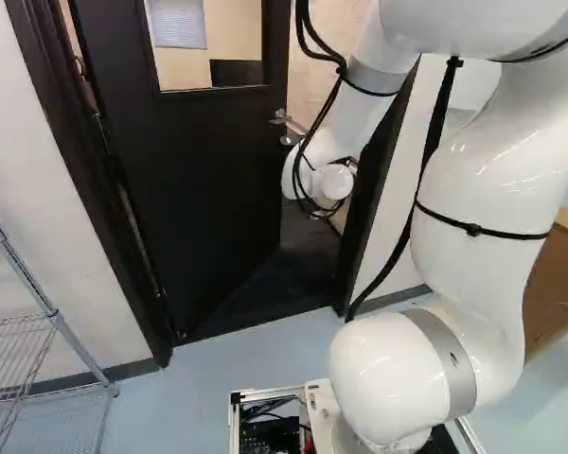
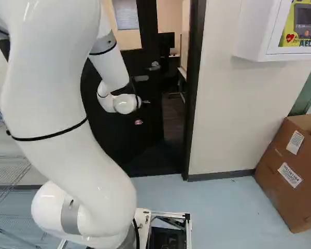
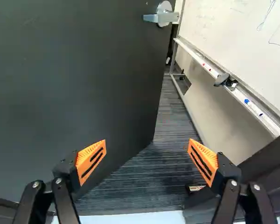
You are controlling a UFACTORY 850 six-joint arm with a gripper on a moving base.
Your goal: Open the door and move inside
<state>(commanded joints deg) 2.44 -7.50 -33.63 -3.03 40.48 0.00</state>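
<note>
- The yellow sign (image 2: 283, 28) on the white cabinet (image 2: 250, 33), at the upper right of the right base view, read "AED" in large capitals.
- A red heart symbol (image 2: 290, 38) stood on that sign, left of those letters; the smaller line just above them was too blurred to read for certain.
- More print at the sign's top was cut off by the view's edge.
- Two white labels, one upper (image 2: 295, 142) and one lower (image 2: 290, 175), were on the brown box (image 2: 277, 194); their print was too small to read.
- Handwriting (image 3: 267, 16) on the whiteboard (image 3: 245, 44) was illegible.
</note>
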